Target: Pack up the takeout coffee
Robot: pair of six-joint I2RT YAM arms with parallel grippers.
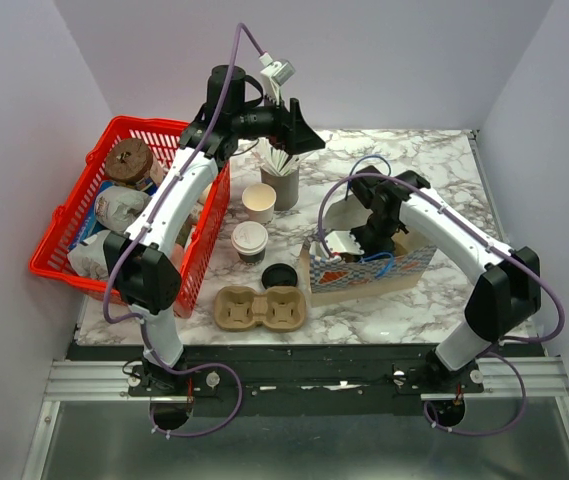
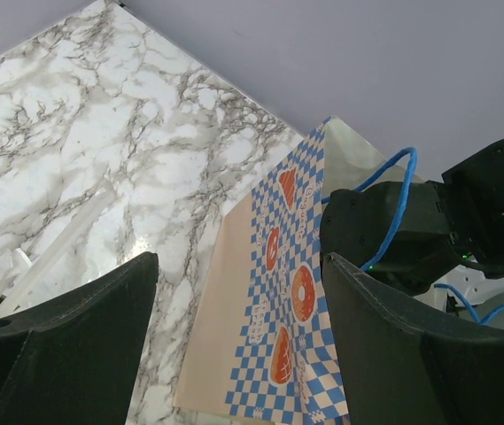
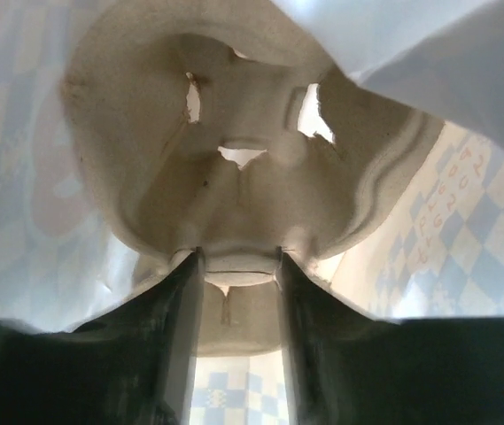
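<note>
The takeout coffee (image 1: 250,240), a dark cup with a white lid, stands on the marble table left of the checked paper bag (image 1: 369,270). My right gripper (image 1: 356,243) reaches into the bag. In the right wrist view it (image 3: 238,257) is opening at the edge of a pulp cup carrier (image 3: 234,150) inside the bag. My left gripper (image 1: 307,140) hovers high at the back, open and empty. In the left wrist view it (image 2: 238,266) looks down on the bag (image 2: 291,301) and the right arm (image 2: 411,230).
A cream open cup (image 1: 259,200) and a grey holder of stirrers (image 1: 282,182) stand behind the coffee. A black lid (image 1: 280,275) and a second pulp carrier (image 1: 260,308) lie in front. A red basket (image 1: 94,160) of goods is at left.
</note>
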